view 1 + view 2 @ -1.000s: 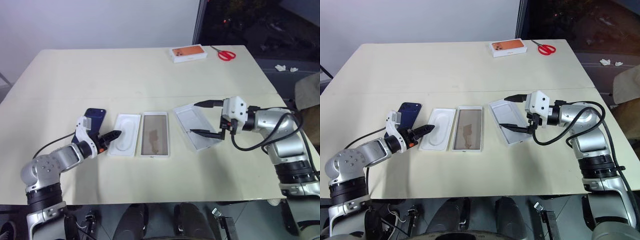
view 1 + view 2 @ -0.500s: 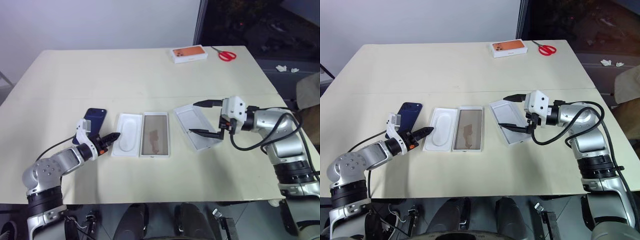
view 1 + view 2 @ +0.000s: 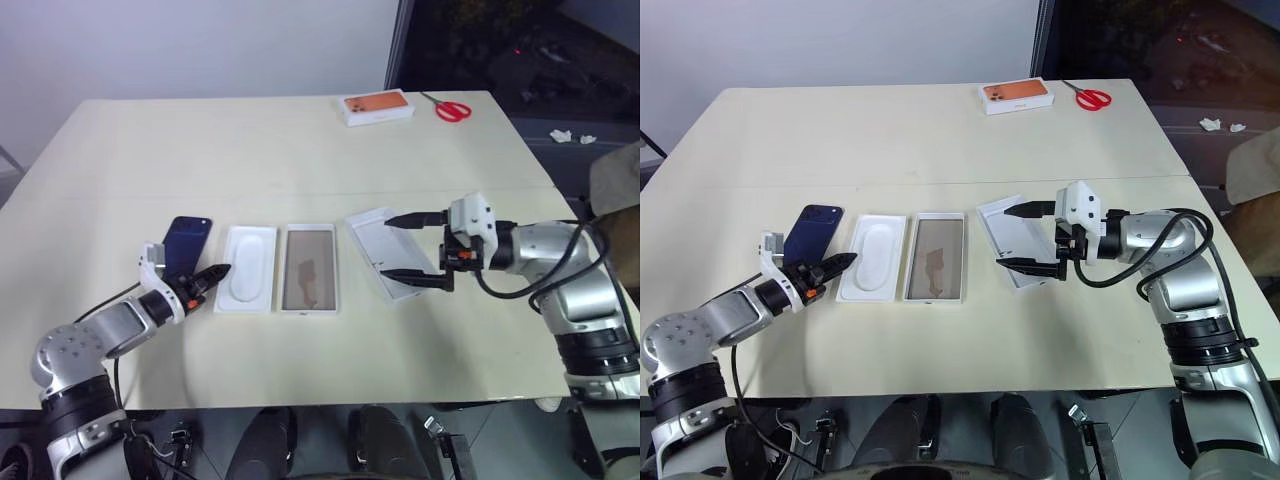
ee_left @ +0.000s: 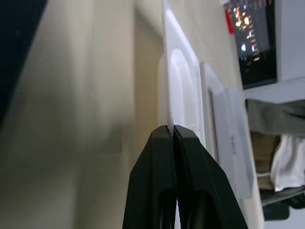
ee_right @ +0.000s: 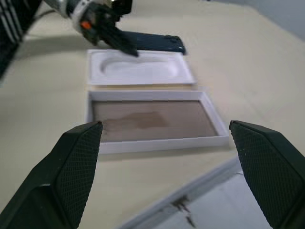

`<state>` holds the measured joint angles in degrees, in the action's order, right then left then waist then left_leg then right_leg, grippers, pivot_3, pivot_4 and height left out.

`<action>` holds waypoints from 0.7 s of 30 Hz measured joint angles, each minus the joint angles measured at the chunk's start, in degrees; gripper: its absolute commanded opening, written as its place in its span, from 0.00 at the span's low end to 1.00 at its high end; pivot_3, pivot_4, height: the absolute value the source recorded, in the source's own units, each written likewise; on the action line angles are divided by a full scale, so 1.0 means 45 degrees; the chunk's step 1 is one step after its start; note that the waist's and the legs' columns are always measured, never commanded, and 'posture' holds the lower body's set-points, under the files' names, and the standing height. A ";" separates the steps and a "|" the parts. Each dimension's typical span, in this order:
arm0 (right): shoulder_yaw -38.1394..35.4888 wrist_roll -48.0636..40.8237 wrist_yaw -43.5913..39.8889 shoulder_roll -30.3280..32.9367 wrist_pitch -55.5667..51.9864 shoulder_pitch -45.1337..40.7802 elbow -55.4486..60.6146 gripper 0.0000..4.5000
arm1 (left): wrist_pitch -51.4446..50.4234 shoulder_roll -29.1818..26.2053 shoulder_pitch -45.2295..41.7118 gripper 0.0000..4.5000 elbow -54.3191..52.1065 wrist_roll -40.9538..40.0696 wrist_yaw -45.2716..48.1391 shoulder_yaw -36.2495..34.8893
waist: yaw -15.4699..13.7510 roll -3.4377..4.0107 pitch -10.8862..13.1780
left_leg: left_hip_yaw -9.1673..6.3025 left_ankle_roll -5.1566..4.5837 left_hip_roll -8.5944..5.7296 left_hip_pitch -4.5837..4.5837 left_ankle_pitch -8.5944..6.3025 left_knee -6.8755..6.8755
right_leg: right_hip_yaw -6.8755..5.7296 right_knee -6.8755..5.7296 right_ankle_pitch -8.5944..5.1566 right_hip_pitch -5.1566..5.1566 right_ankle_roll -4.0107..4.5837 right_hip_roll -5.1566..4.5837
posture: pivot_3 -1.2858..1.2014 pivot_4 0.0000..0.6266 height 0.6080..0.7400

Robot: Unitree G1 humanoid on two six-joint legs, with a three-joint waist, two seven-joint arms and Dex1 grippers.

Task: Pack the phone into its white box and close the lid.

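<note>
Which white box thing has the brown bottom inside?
The middle shallow white cardboard tray, between the white moulded insert and the upturned white lid. Only its floor looks brown; theirs are white.

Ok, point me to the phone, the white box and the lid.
phone (image 3: 186,242): left eye view, on its dark blue back, mid-body.
white box (image 3: 309,305): left eye view, on its near white wall.
lid (image 3: 374,238): left eye view, on its plain white inside, toward the far end.

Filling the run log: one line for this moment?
left pincer: shut, at white insert edge | right pincer: open at lid | phone: on table | white box: no phone inside
</note>
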<state>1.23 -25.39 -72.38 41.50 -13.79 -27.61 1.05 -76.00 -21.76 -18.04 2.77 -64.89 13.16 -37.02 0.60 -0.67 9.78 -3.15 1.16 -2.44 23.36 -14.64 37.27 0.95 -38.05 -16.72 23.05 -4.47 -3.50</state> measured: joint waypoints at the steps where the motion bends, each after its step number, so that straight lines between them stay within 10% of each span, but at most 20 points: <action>1: 0.0001 -0.0049 0.0014 -0.0009 -0.0072 -0.0002 0.0022 1.00 | -0.0046 0.0036 -0.0203 0.02 -0.0060 -0.0282 -0.0241 -0.0018 | -0.0025 -0.0005 0.0000 | -0.0003 -0.0001 0.0000 0.0001 0.0000 0.0001 | -0.0004 0.0001 0.0000 -0.0003 0.0000 0.0000 | 0.52 0.24 1.00; 20: 0.0058 0.0463 0.0709 -0.0364 0.0465 0.0021 0.0019 1.00 | 0.1226 0.2289 -0.0078 0.02 -0.1931 -0.1974 -0.3448 0.2488 | -0.0014 -0.0014 0.0002 | 0.0006 0.0053 -0.0003 0.0006 0.0031 0.0005 | 0.0005 0.0004 0.0000 0.0001 -0.0001 0.0008 | 0.52 0.24 1.00; 21: 0.0059 0.0465 0.0730 -0.0364 0.0478 0.0027 0.0019 1.00 | 0.1221 0.2289 -0.0031 0.15 -0.1968 -0.1990 -0.3447 0.2642 | -0.0031 -0.0015 0.0002 | 0.0006 0.0053 -0.0004 0.0007 0.0032 0.0007 | 0.0005 0.0004 0.0000 0.0000 -0.0001 0.0007 | 0.52 0.24 1.00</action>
<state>1.50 -23.29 -69.10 39.87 -11.64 -27.48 1.14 -70.51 -11.45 -18.19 -6.09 -73.85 -2.36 -25.13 0.47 -0.74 9.79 -3.12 1.40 -2.46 23.39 -14.50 37.30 0.97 -38.03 -16.72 23.05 -4.47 -3.47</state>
